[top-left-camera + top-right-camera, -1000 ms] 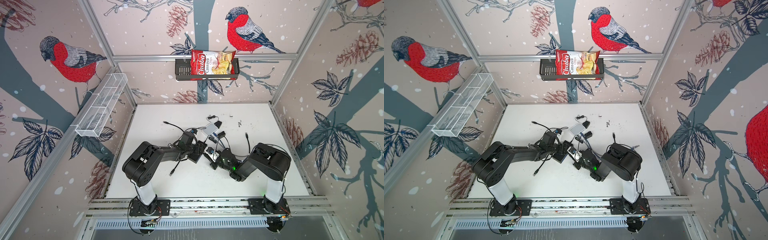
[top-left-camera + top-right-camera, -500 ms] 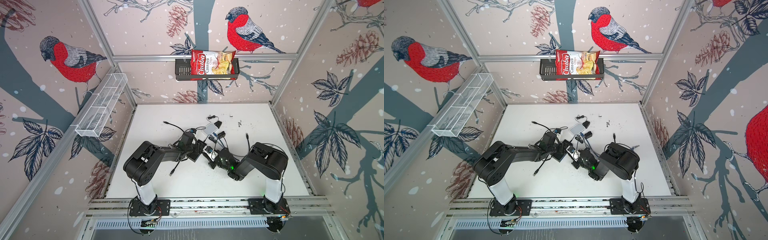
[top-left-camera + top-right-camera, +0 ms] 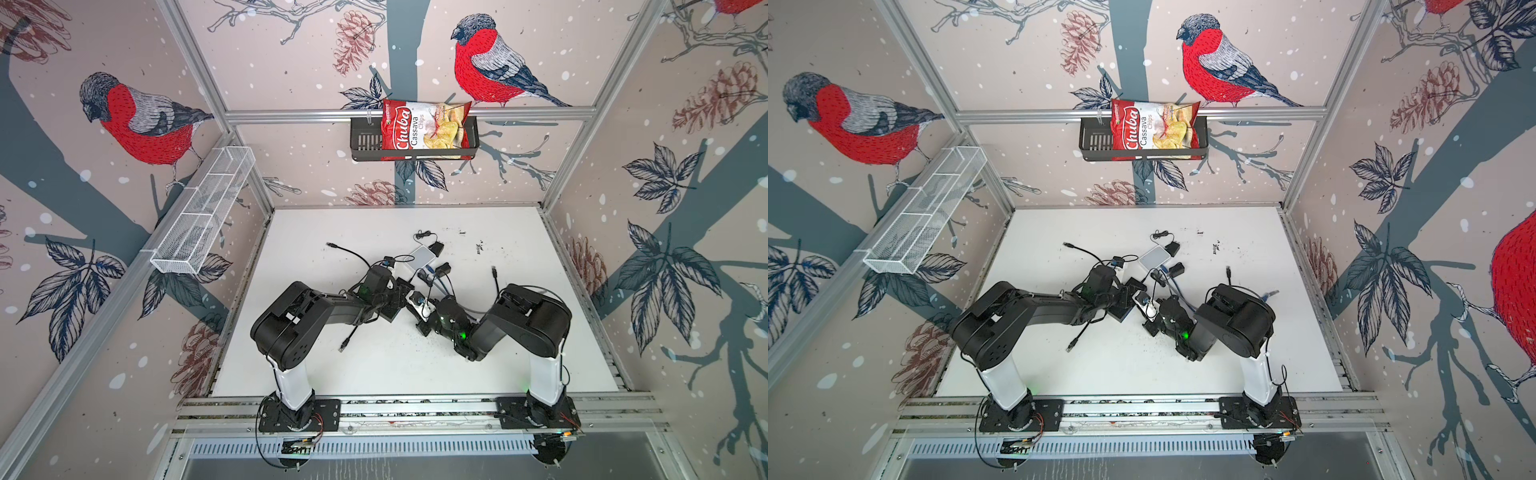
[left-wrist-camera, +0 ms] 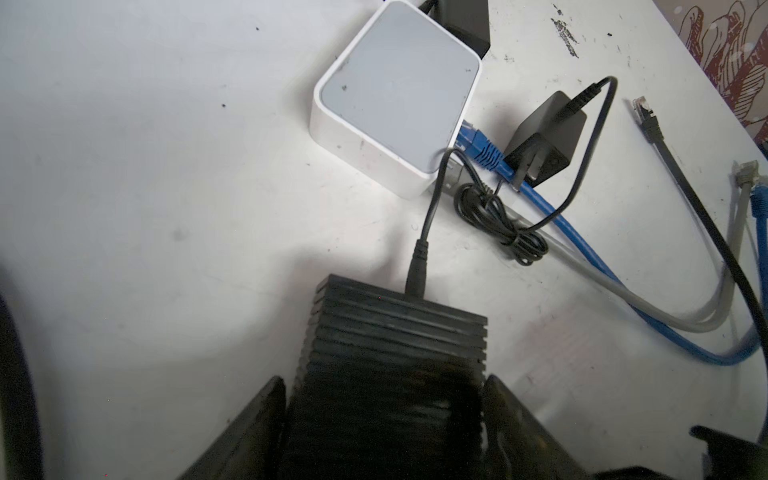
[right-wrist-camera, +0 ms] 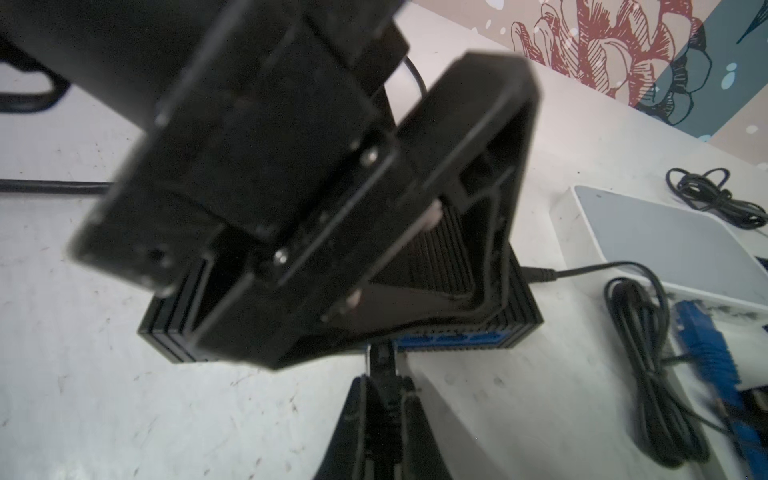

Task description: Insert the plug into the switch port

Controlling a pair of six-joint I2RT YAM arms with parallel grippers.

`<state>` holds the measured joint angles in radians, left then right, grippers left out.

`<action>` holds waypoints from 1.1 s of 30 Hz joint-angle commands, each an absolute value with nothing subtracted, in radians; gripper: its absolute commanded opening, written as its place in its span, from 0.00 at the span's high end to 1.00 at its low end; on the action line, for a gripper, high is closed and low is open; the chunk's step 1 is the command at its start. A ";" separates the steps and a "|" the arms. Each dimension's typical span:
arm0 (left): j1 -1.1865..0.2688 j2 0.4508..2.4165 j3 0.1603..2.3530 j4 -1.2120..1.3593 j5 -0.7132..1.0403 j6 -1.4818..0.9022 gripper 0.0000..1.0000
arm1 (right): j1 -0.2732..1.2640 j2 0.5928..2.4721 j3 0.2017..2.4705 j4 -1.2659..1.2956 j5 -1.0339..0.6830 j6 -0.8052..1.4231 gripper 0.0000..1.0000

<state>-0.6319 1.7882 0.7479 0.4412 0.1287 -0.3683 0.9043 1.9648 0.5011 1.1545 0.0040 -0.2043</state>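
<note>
The switch (image 4: 395, 345) is a black ribbed box lying on the white table, and my left gripper (image 4: 384, 390) is shut on its two sides. A thin black power lead (image 4: 417, 266) runs out of its far end. In the right wrist view the switch (image 5: 515, 320) shows a blue port strip (image 5: 449, 337) along its near face. My right gripper (image 5: 384, 399) is shut on a black plug (image 5: 383, 365), whose tip meets that face at the strip's end. How deep the tip sits I cannot tell. In both top views the two grippers meet mid-table around the switch (image 3: 390, 312) (image 3: 1120, 311).
A white box (image 4: 395, 95) (image 3: 422, 255) lies just beyond the switch, with a blue cable (image 4: 482, 149) plugged into it. A black power adapter (image 4: 544, 137), a bundled black lead (image 4: 498, 220), and loose black (image 4: 648, 124) and grey (image 4: 744, 178) cables lie beside it.
My right arm has slid a little to the left, carrying the plug up to the switch's port face. The left gripper and the switch have stayed put.
</note>
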 commanded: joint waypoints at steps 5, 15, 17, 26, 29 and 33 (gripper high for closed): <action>-0.675 1.813 0.765 0.414 0.428 -0.361 0.28 | 0.908 1.967 0.552 1.230 -0.016 -0.239 0.92; -0.670 1.833 0.787 0.372 0.370 -0.359 0.28 | 0.905 1.974 0.530 1.228 0.040 -0.216 0.85; -0.662 1.836 0.788 0.364 0.354 -0.360 0.28 | 0.904 1.973 0.523 1.228 0.046 -0.219 0.83; -0.614 1.819 0.765 0.340 0.286 -0.354 0.27 | 0.899 1.960 0.505 1.202 0.072 -0.227 0.81; -0.603 1.804 0.759 0.329 0.262 -0.346 0.25 | 0.894 1.956 0.505 1.190 0.073 -0.231 0.81; -0.594 1.785 0.762 0.316 0.234 -0.336 0.21 | 0.889 1.954 0.511 1.167 0.077 -0.235 0.78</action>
<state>-0.5983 1.7943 0.7650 0.4114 0.2321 -0.3405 0.8925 1.9633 0.5045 1.1442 0.0658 -0.2333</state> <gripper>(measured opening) 0.783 0.217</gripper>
